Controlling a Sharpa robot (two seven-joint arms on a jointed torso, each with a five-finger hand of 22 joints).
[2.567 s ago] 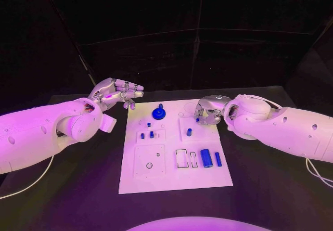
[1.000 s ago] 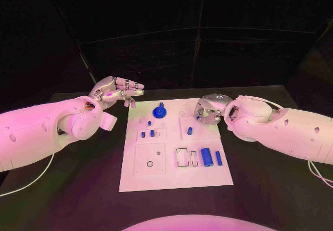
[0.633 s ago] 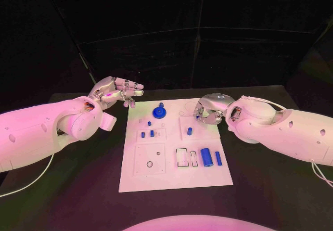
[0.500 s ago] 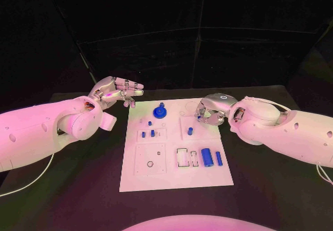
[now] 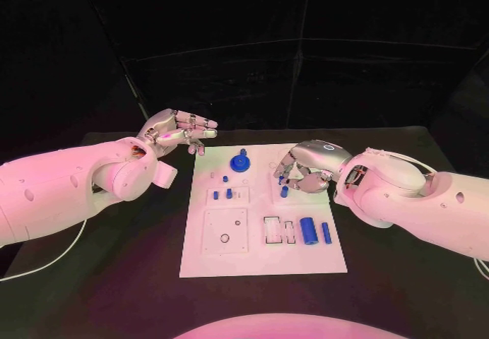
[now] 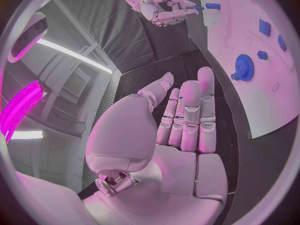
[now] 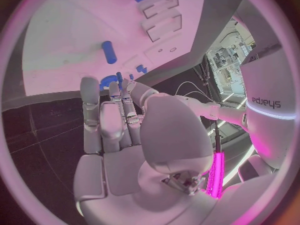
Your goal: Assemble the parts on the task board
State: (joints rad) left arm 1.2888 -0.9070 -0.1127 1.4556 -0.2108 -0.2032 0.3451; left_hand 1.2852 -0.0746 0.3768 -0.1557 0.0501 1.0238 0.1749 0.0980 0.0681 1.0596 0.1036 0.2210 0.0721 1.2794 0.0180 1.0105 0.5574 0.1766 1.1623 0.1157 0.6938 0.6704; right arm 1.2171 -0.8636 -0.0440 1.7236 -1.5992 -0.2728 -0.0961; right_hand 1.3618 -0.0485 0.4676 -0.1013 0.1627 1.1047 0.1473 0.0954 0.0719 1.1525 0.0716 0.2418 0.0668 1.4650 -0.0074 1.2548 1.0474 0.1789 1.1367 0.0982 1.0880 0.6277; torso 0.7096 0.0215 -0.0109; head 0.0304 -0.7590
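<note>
The white task board (image 5: 265, 258) lies mid-table. My right hand (image 5: 302, 169) hovers over its far right part with fingers curled, pinching a small blue peg (image 5: 286, 179); the left wrist view shows that peg (image 6: 199, 7) at the fingertips. Just below it, another blue peg (image 5: 283, 191) stands in the board. A blue gear (image 5: 240, 166) sits at the far middle, with several small blue pegs (image 5: 225, 192) nearer. Two blue cylinders (image 5: 308, 231) lie at the right. My left hand (image 5: 179, 131) hangs open beyond the board's far left corner, holding nothing.
A square inset plate (image 5: 225, 230) with a hole and a rectangular slot (image 5: 271, 229) take up the board's near half. Black tabletop (image 5: 122, 268) surrounds the board on all sides, and a dark backdrop stands behind it.
The head view has shifted a little. My right hand has edged inward and higher over the board's far right, still pinching the small peg. The left hand has stayed put.
</note>
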